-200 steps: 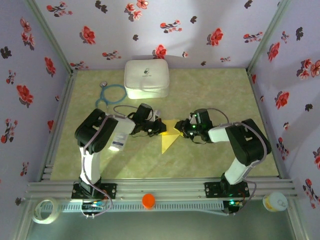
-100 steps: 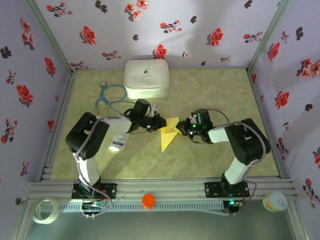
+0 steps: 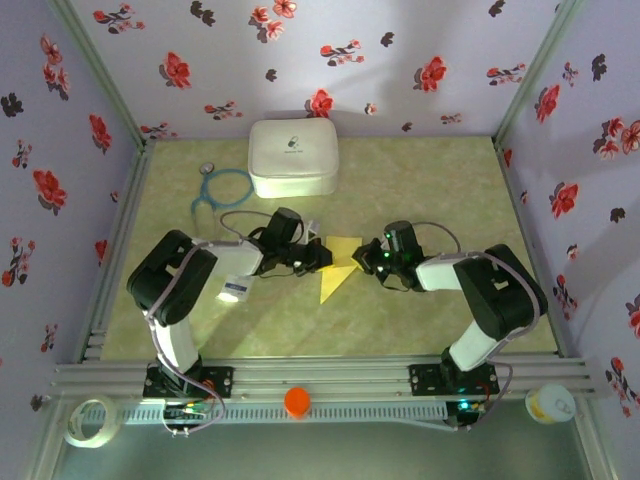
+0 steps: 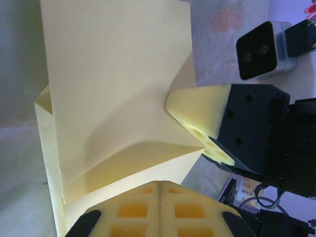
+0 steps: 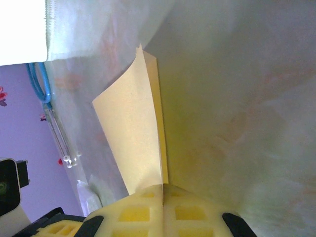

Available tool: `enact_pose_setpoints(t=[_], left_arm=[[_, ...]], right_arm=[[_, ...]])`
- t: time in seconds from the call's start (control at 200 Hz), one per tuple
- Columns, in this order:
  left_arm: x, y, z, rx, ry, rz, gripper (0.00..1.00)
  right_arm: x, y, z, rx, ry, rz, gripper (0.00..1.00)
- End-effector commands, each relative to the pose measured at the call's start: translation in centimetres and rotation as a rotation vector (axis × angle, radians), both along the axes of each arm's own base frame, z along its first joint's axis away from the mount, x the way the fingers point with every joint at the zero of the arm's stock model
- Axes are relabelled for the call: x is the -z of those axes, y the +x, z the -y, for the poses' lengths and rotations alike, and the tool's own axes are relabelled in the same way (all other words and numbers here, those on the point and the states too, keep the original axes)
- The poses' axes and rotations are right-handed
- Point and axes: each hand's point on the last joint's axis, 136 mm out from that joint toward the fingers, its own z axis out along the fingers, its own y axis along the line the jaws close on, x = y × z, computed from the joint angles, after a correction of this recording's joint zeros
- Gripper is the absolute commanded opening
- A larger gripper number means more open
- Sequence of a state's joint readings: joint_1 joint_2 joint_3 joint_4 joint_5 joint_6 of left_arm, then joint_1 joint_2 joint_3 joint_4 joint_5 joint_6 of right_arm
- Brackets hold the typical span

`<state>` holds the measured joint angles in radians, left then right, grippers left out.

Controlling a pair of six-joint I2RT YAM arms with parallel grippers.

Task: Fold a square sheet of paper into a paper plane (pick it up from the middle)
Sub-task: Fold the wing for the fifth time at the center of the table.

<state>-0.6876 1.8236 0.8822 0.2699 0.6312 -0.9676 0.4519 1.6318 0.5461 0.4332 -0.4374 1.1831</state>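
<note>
- I have the paper sheet (image 3: pixel 337 270) at the centre of the table (image 3: pixel 450 200), between the two arms. It lies below the white case (image 3: pixel 292 158) in the overhead frame and well apart from it.
- The left gripper (image 3: pixel 320 256) meets the sheet's left side and the right gripper (image 3: pixel 366 256) its upper right. I judge that a hold from opposite sides lets one arm anchor the paper while the other turns a flap.
- In the left wrist view, the left gripper's pads sit pressed together at the bottom of the frame. The sheet's lower flap runs into the seam between them, so I read it as pinching the paper.
- In the right wrist view, the right gripper's pads are likewise closed at bottom centre, nipping the paper's near edge.
- At mid right of the left wrist view, one of the right gripper's fingers (image 4: pixel 200 116) touches the sheet where its creases converge. That is probably where the fold is being set.
- From above the paper is a pale yellow wedge, wide at the top, with its tip pointing to the lower left.
- Close up it is matte and lifted off the table, with a soft bend across one broad panel and doubled layers along its left edge.
- In the right wrist view it stands almost edge-on, two layers lying close together.
- By my reading it is not yet a dart.
</note>
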Motion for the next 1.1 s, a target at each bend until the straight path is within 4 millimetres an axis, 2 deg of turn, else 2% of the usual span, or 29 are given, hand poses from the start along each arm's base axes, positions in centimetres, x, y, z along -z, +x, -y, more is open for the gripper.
enact_pose_setpoints(t=[0.0, 0.29, 0.485, 0.675, 1.095], left_arm=[[1.0, -0.1, 0.2, -0.005, -0.013, -0.024, 0.0], [3.7, -0.5, -0.2, 0.002, 0.039, -0.065, 0.0], [5.0, -1.1, -0.7, 0.014, 0.076, -0.08, 0.0], [5.1, -1.1, -0.9, 0.013, 0.078, -0.078, 0.0], [5.0, -1.0, -1.0, 0.008, 0.073, -0.072, 0.0]], right_arm=[[0.1, 0.1, 0.0, 0.017, -0.016, -0.019, 0.07], [-0.6, 0.2, -0.7, -0.039, 0.011, 0.01, 0.14], [-1.4, 0.4, -1.5, -0.115, 0.055, 0.041, 0.25], [-1.4, 0.8, -1.5, -0.154, 0.063, 0.045, 0.32], [-0.6, 1.3, -1.2, -0.251, -0.01, 0.036, 0.33]])
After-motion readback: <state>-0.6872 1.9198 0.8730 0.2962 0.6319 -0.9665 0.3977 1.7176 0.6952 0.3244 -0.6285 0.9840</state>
